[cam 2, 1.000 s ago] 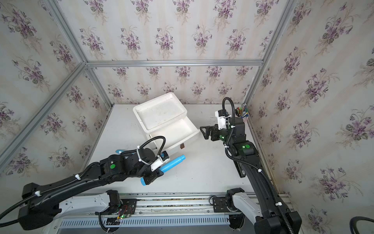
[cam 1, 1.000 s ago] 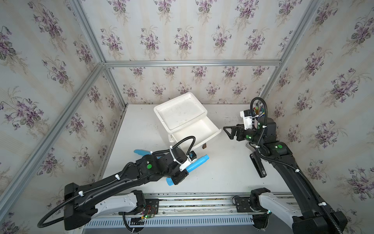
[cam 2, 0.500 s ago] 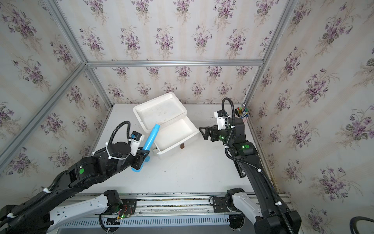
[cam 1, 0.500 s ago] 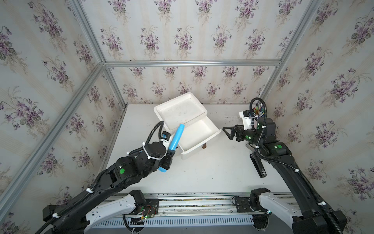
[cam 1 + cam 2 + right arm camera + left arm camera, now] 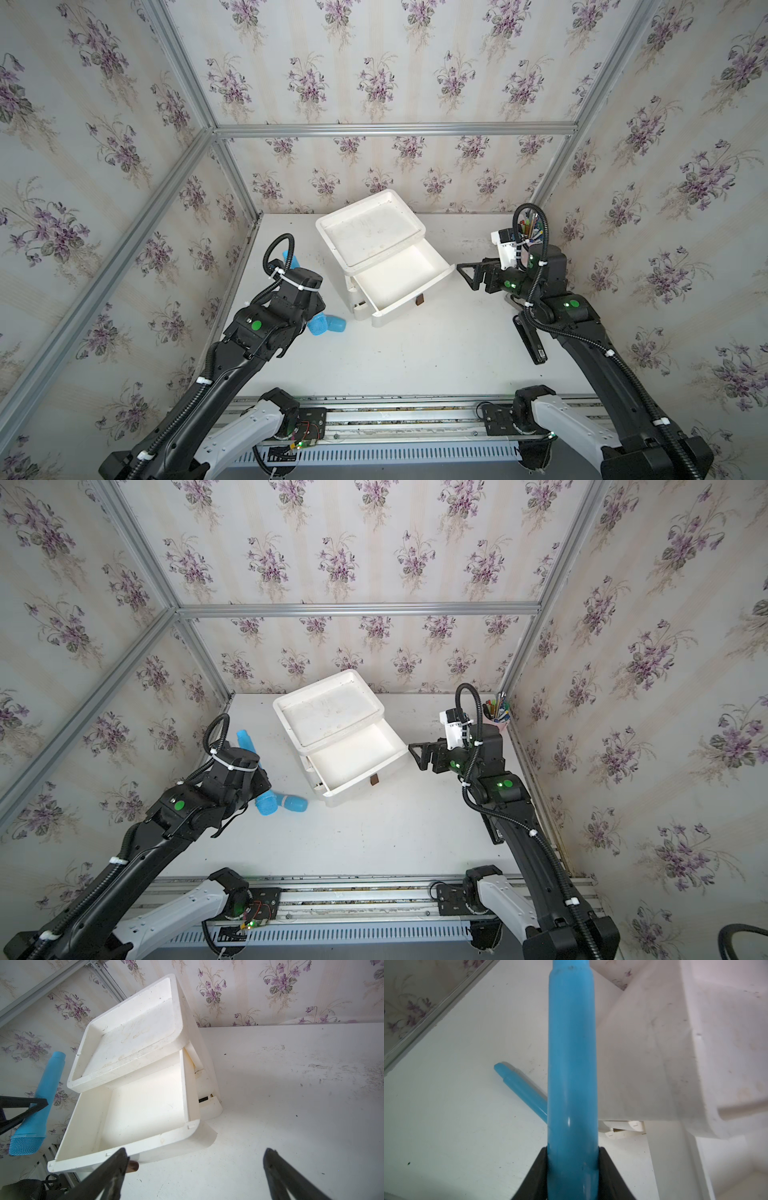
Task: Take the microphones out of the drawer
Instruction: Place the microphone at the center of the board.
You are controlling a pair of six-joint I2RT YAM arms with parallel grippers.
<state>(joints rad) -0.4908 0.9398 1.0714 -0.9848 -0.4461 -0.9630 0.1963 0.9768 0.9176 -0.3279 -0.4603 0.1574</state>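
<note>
Since half a second ago the left gripper has swung away from the drawer. It now hangs over the table to the left of the white cabinet, clamped on the handle of the blue microphone. The handle points toward the back wall and the mesh head toward the front. Beneath it a second blue microphone lies flat on the table. The drawer stands pulled out, with the right gripper spread wide just off its front corner. The white table is scuffed and speckled with dark marks. Striped wallpaper with violet sprigs covers the walls, framed by aluminium rails. A cup of pens sits in the back right corner.
</note>
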